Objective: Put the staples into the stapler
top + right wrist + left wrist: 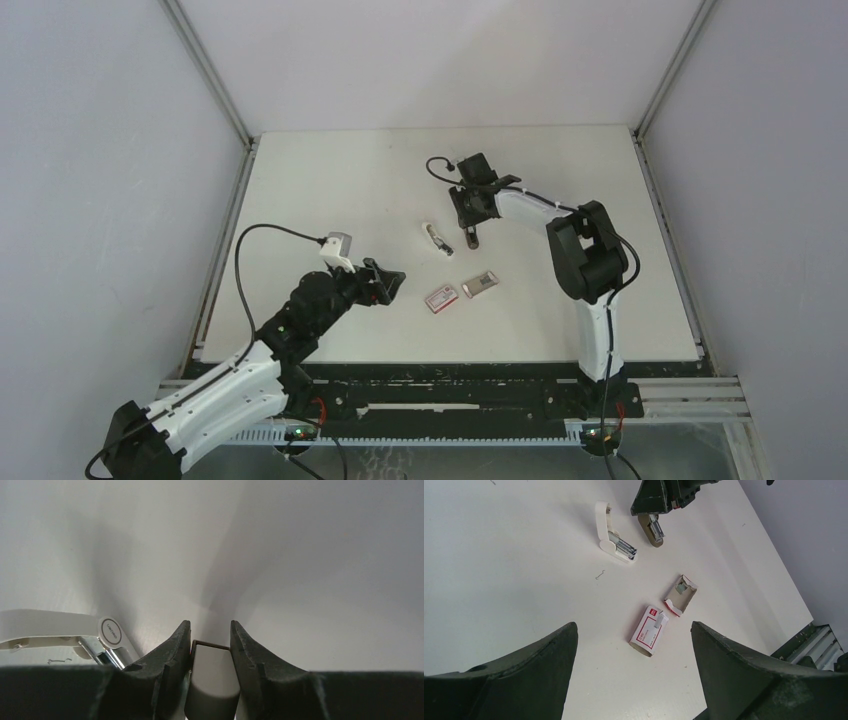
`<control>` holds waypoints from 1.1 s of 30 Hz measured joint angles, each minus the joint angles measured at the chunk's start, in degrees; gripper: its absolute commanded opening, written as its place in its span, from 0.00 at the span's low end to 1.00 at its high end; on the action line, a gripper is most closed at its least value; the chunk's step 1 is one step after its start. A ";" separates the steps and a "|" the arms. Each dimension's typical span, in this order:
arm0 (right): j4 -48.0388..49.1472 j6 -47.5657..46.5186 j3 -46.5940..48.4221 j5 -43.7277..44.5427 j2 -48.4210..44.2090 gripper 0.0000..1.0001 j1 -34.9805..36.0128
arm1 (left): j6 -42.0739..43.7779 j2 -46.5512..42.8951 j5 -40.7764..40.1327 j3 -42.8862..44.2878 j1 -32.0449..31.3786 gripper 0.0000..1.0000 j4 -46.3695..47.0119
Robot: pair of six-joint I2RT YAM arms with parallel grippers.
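The stapler [435,238] [611,532] is tiny and white. It lies on the table hinged open, with its metal inside showing, and its white arm also shows in the right wrist view [60,625]. My right gripper [468,230] [210,625] [656,510] stands just right of it, shut on a small grey-brown piece [212,680] [654,532] with a metal channel. The staples lie in a small open tray [480,284] [681,594], and one grey strip [659,620] rests on the red-and-white sleeve [441,298] [649,632]. My left gripper [388,282] [634,627] hangs open, left of the sleeve.
A single loose staple [599,574] lies on the white table [330,190] below the stapler. Grey walls close in the table on three sides. The right arm's cable [440,165] loops behind its wrist.
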 measured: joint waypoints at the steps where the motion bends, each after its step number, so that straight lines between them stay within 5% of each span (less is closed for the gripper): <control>1: -0.15 0.02 0.04 0.04 0.31 0.13 0.00 | 0.00 0.04 0.00 0.00 0.00 0.87 0.02; 16: -0.92 0.02 0.13 0.02 1.46 0.38 -0.11 | -0.02 0.35 0.13 0.00 0.22 0.87 0.02; 24: -1.40 0.02 0.55 -0.39 1.84 0.62 -0.50 | -0.04 -1.27 0.13 -0.76 0.35 0.87 -0.39; 33: -2.49 0.09 0.85 -0.81 1.14 0.68 -1.44 | -0.02 -2.86 -0.09 -0.85 0.63 0.86 -1.42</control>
